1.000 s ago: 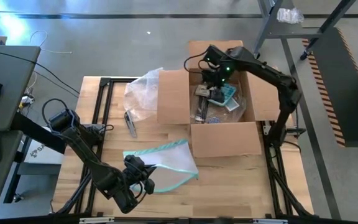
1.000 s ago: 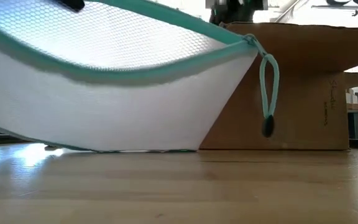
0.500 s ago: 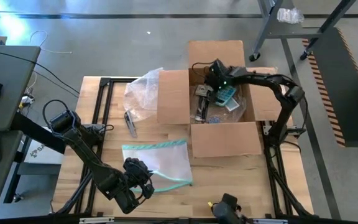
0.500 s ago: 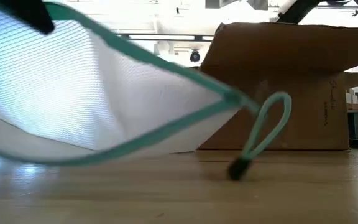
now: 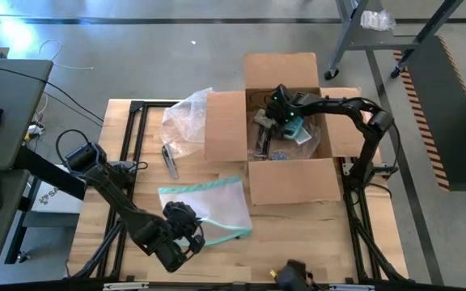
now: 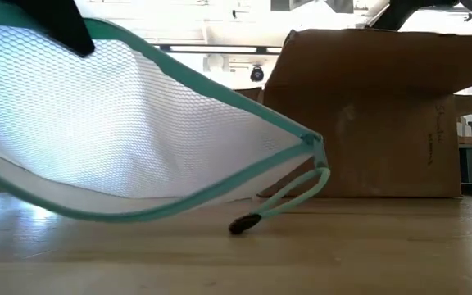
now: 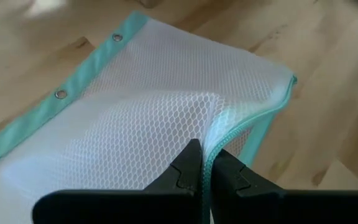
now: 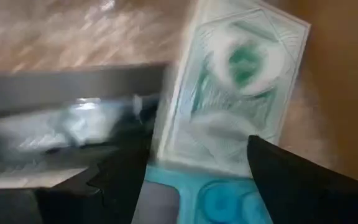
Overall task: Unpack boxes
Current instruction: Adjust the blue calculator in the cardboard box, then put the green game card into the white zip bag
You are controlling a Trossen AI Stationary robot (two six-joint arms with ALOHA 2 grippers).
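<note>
Looking down, we see the brown corrugated box point(image 5: 285, 137) at two o'clock, flaps splayed; right gripper point(image 5: 285, 123) spread inside, left gripper point(image 7: 205, 177) pinching the mesh pouch point(image 5: 205, 206).

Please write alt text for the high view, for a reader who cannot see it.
Seen from above, the right gripper reaches, open, into the open cardboard box at the table's far side. The left gripper, shut, pinches the teal-edged mesh pouch near the front.
</note>
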